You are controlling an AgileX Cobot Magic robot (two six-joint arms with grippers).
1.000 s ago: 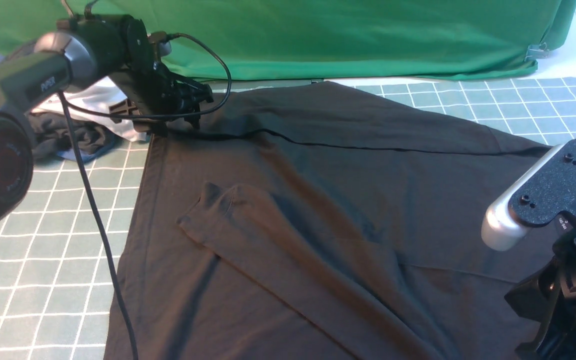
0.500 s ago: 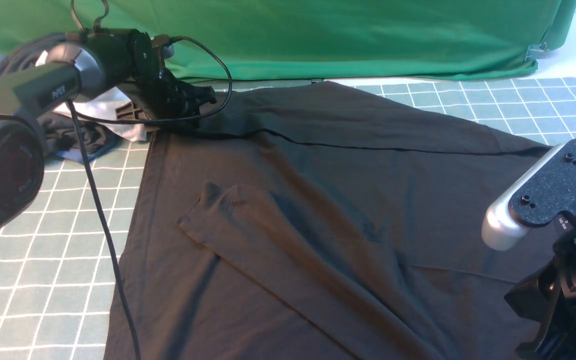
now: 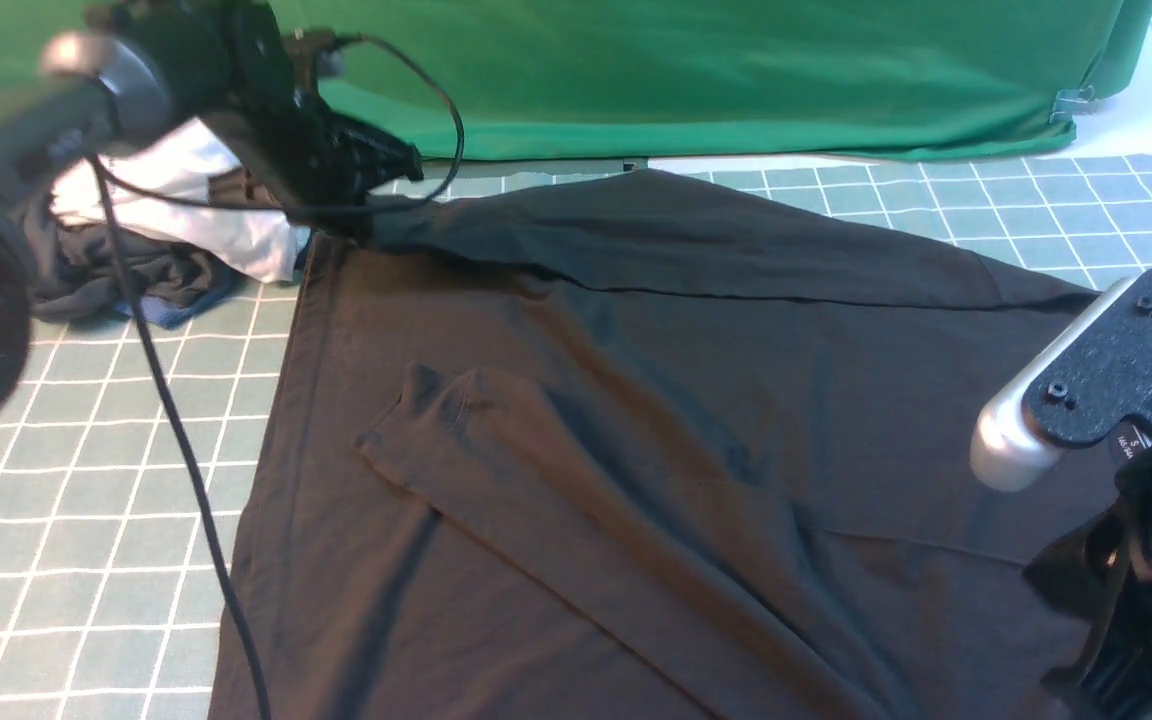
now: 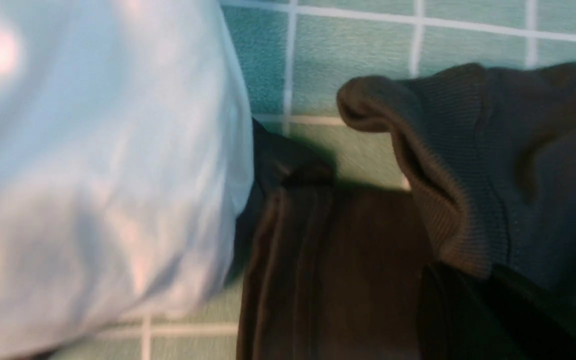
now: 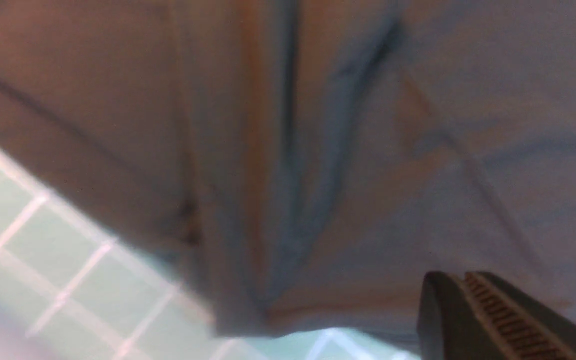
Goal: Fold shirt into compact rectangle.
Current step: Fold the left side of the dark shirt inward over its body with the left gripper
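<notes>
The gridded surface (image 3: 86,480) is stretching out under both sets of jaws, and a green cloth (image 3: 686,80) is hanging beyond them. The black shirt (image 3: 636,420) is lying spread between the left jaws and the right jaws. A heap of clothes (image 3: 166,240) is sitting just beside the left jaws. The left jaws are gripping the shirt's sleeve end, lifting its ribbed cuff (image 4: 418,150) off the surface. The right jaws are standing nearly together in the air well above the shirt.
</notes>
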